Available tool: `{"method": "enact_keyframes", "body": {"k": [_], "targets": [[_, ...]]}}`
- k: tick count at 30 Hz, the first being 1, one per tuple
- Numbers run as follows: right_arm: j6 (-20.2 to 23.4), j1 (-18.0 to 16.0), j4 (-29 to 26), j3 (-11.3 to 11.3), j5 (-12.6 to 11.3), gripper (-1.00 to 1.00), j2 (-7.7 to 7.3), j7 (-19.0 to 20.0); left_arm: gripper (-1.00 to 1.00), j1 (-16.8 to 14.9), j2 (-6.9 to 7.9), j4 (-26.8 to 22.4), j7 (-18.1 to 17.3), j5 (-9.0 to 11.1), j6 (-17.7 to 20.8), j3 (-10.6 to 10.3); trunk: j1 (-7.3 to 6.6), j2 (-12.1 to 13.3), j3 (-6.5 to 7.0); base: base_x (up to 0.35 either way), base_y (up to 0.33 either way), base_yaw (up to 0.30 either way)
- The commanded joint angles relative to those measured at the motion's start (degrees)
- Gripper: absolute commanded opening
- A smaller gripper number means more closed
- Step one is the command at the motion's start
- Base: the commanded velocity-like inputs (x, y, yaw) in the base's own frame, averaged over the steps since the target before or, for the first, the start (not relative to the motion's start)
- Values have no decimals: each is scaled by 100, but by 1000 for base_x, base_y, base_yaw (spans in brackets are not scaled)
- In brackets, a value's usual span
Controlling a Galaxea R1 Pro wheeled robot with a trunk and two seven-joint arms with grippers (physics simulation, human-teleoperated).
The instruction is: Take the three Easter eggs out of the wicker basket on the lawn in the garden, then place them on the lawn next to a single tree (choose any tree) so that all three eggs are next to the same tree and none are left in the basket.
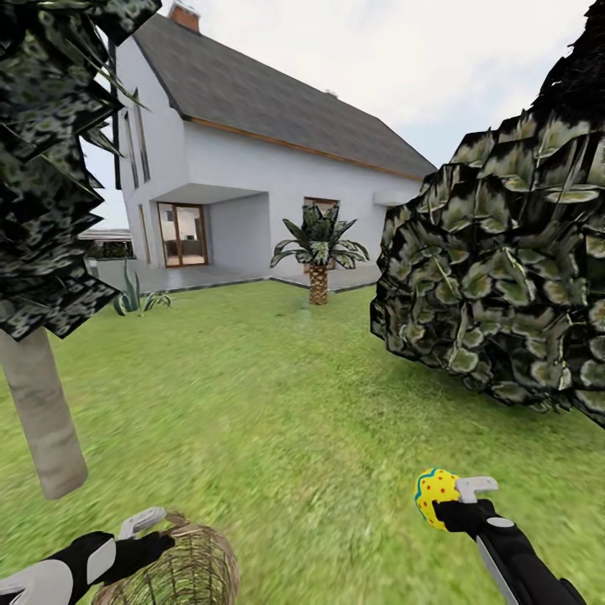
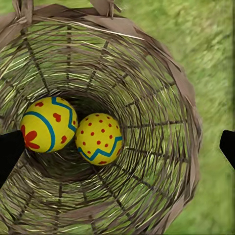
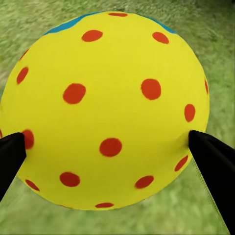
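One Easter egg (image 1: 436, 497), yellow with red dots, sits in the right end effector (image 1: 449, 504) at the lower right of the head view. In the right wrist view the two black fingers (image 3: 213, 164) press on both sides of this egg (image 3: 105, 110), so it is held tight, up above the lawn (image 1: 277, 395).

Two more eggs lie at the bottom of the wicker basket (image 2: 161, 73). In the left wrist view one has a blue band and red marks (image 2: 48, 124), and the other has red dots and a blue zigzag (image 2: 99, 138). They touch each other.

The basket (image 1: 181, 567) stands on the grass at the bottom left of the head view. The left end effector (image 1: 147, 538) hangs over its rim. Its black fingertips (image 2: 10, 152) are spread wide apart and hold nothing.

A tree with a pale trunk (image 1: 42, 412) stands at the left, close to the basket. A big leafy bush (image 1: 504, 277) fills the right side. Far back, in the upper middle, are a small palm (image 1: 318, 252) and a white house (image 1: 252, 160)
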Motion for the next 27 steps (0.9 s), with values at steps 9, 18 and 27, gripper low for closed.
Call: {"method": "enact_keyframes", "body": {"k": [9, 18, 27], "targets": [[32, -2, -8, 1, 5, -100, 4, 10, 100, 0, 9, 7, -8, 17, 36, 43, 0, -3, -7, 12, -13, 0], [57, -2, 0, 5, -3, -100, 0, 10, 100, 0, 1046, -22, -967, -1352, 42, -82, 0, -3, -7, 0, 0, 0], [58, -2, 0, -20, -4, -100, 0, 10, 100, 0, 875, -23, -1242, -1448, 51, -88, 0, -3, -7, 24, -33, 0]]}}
